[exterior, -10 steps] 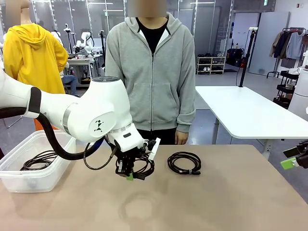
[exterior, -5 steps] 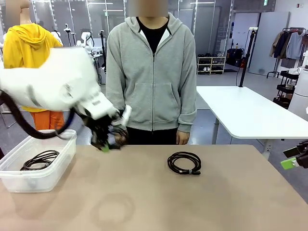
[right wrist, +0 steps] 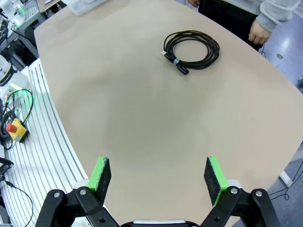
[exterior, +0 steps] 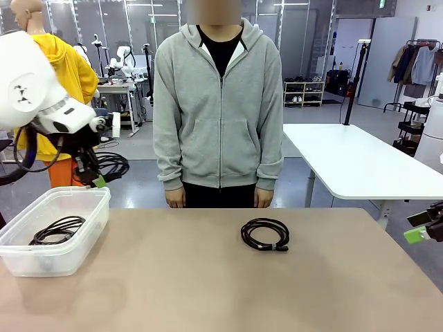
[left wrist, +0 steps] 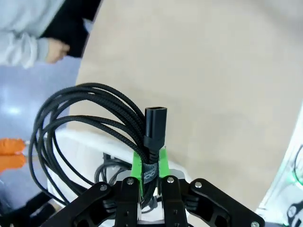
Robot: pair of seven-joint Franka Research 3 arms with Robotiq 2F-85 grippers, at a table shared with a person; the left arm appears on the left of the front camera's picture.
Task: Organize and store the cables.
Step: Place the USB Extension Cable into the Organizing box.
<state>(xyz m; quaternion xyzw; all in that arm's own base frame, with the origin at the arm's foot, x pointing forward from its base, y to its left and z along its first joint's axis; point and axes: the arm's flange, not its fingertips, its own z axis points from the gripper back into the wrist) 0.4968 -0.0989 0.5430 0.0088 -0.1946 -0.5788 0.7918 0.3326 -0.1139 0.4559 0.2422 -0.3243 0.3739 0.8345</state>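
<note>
Bench (exterior: 208,290) was a tan surface, the person (exterior: 219,104) in a grey hoodie standing at its far edge, hands down. Clear plastic bin (exterior: 55,238) sat at the bench's left end, one coiled cable (exterior: 57,229) already lying inside it.

Left arm (exterior: 31,83) was raised above and just behind the bin. Left tool (left wrist: 149,163) was nearly closed, green pads (left wrist: 137,163) pinching a held coil (left wrist: 85,123) right at its tie, beside the plug (left wrist: 155,124). In the front view the loops hung off that tool (exterior: 93,176) toward the person's side. Wrist view showed the bin rim below the coil.

Loose coil (exterior: 265,234) lay flat mid-bench, well apart from the bin, tied, plug at its near edge; also seen from the right wrist (right wrist: 191,47). Right tool (right wrist: 158,177) was at full spread with nothing between the pads, parked at the bench's right edge (exterior: 426,228).

Judgement: cables looked light and floppy, braided jacket likely grippy enough; loops sag and swing when lifted. Best hold probably at the tie band or where strands bunch by the plug, so the whole coil comes up together. A single-strand grab would risk the coil unravelling or snagging on the bin wall.
</note>
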